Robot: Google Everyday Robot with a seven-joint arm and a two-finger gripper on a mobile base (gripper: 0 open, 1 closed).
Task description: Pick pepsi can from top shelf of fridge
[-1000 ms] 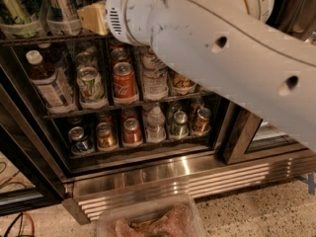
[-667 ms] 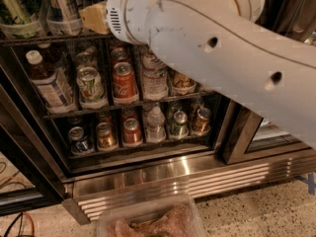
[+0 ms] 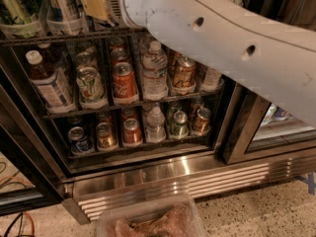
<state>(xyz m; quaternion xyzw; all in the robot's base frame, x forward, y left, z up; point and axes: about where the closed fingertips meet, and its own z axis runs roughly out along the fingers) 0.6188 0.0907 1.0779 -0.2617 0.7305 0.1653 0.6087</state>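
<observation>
The fridge (image 3: 240, 132) stands open in front of me, with wire racks and a ribbed steel base (image 3: 187, 179). The top shelf (image 3: 49, 37) runs across the upper left and holds clear cup trays. A can with blue and silvery-white streaks (image 3: 63, 4), which looks like the pepsi can, stands in one tray at the top edge. My white arm (image 3: 222, 38) crosses the top of the view. Its end with the tan gripper base (image 3: 96, 4) sits right of that can, at top shelf height. The gripper's tips are hidden.
The middle shelf holds a dark bottle (image 3: 47, 83), a white-green 7up can (image 3: 90, 85), a red cola can (image 3: 124, 82) and a water bottle (image 3: 154, 68). The lower shelf holds several cans. A clear plastic tub (image 3: 148, 221) lies on the floor in front, and cables (image 3: 15, 221) lie at the left.
The arm's end has risen slightly toward the top shelf. The fridge contents have not shifted in view.
</observation>
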